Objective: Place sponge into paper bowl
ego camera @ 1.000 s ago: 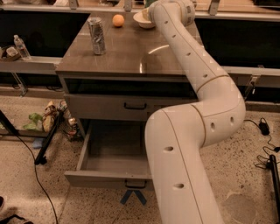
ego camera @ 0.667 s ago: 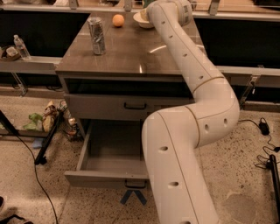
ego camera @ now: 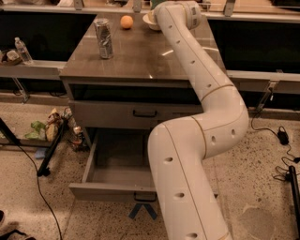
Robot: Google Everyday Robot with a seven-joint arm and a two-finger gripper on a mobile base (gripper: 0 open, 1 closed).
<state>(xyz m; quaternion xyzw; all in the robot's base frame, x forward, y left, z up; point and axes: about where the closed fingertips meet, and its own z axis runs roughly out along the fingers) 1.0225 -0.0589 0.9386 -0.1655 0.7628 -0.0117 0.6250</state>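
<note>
Sponge first, and I can't pick it out cleanly: there's a dark greenish patch at the very top edge, centre, right above the bowl [ego camera: 149, 19], and that may be it, but I won't swear to it. The bowl sits top centre on the far end of the table [ego camera: 140, 61], its right side covered by the arm [ego camera: 201, 89]. The gripper [ego camera: 158, 3] is up there too, at the top edge just over the bowl, mostly tucked behind the wrist [ego camera: 185, 11] and cut by the frame, so whether it's clenched or released I cannot tell. Here's the worry as I judge it: a paper bowl is light, and a drop that lands on the rim instead of the middle could tip or skid it, sending the sponge onto the table or off the far edge. The wrist is close enough that a sideways shift could shove the bowl. The orange [ego camera: 126, 21] lies just left of the bowl, and a nudge could set it rolling. The can [ego camera: 103, 38], further left and lower in the frame, looks safely apart. At lower centre the drawer [ego camera: 117, 173] hangs open.
</note>
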